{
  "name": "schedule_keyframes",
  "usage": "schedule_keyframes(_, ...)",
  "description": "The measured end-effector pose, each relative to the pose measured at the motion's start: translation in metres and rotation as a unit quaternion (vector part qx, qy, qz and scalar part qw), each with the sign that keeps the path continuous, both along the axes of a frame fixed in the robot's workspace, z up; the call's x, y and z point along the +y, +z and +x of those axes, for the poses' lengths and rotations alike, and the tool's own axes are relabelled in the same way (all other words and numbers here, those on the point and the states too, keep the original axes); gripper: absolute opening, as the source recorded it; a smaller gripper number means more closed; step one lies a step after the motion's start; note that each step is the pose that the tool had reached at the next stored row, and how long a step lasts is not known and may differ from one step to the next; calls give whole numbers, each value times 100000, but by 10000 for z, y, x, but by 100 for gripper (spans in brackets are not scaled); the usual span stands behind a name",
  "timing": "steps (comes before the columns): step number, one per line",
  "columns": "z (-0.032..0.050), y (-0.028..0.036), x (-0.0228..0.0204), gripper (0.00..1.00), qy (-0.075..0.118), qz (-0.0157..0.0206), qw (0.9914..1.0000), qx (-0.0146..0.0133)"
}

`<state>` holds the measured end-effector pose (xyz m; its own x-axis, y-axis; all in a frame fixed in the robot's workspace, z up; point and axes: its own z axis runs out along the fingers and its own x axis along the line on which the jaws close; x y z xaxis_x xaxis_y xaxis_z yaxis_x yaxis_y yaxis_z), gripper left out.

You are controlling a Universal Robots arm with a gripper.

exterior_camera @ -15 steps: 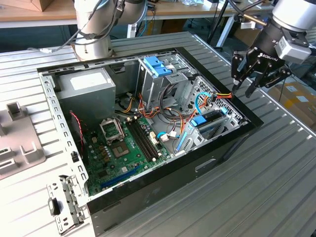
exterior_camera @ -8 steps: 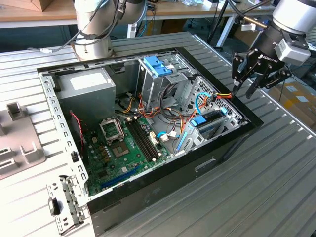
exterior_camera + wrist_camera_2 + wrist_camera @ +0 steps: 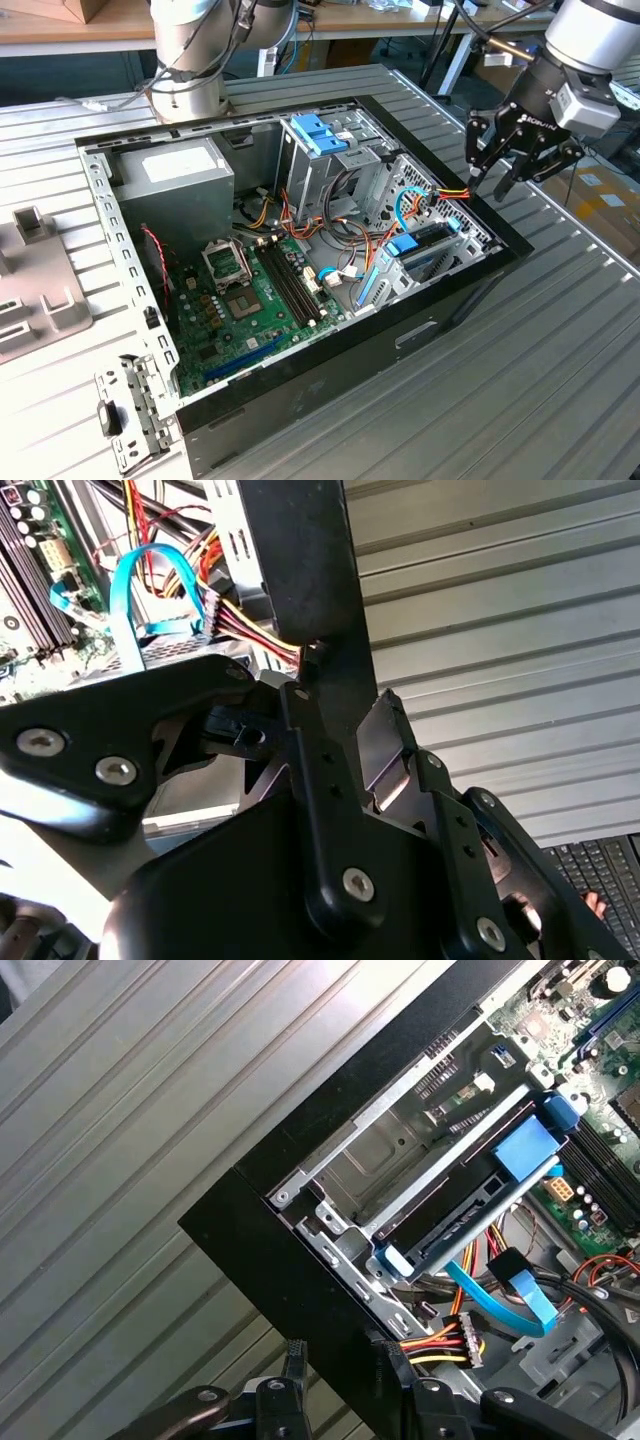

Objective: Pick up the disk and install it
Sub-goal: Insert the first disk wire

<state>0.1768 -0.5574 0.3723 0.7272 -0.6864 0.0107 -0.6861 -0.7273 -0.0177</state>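
Note:
The disk (image 3: 418,252) lies in the drive bay at the case corner on the exterior view's right, its light-blue carrier rail showing. In the first wrist view the disk (image 3: 455,1228) shows its dark side edge under the blue rail, inside the metal cage. My gripper (image 3: 500,178) hangs just outside that corner, above and beside the case's black wall, open and holding nothing. In both wrist views the gripper (image 3: 345,1360) (image 3: 345,705) has the black wall edge between its spread fingers. It is apart from the disk.
The open computer case (image 3: 330,350) lies on a slatted metal table (image 3: 560,370). Inside are the green motherboard (image 3: 240,300), a grey power-supply box (image 3: 175,180), a blue-latched drive cage (image 3: 325,135) and loose coloured cables (image 3: 450,1340). A blue flat cable (image 3: 500,1305) loops near the disk.

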Motion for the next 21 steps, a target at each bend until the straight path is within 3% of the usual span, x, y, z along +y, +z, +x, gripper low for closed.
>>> schedule_keyframes(9, -30, -91, 59, 43, -3, -16, 100000, -1)
schedule_keyframes(18, -34, -98, 64, 41, 1, -22, 100000, 0)
schedule_keyframes(19, -35, -98, 64, 28, 1, -23, 100000, 3)
schedule_keyframes(21, -34, -97, 64, 22, 0, -43, 100000, -8)
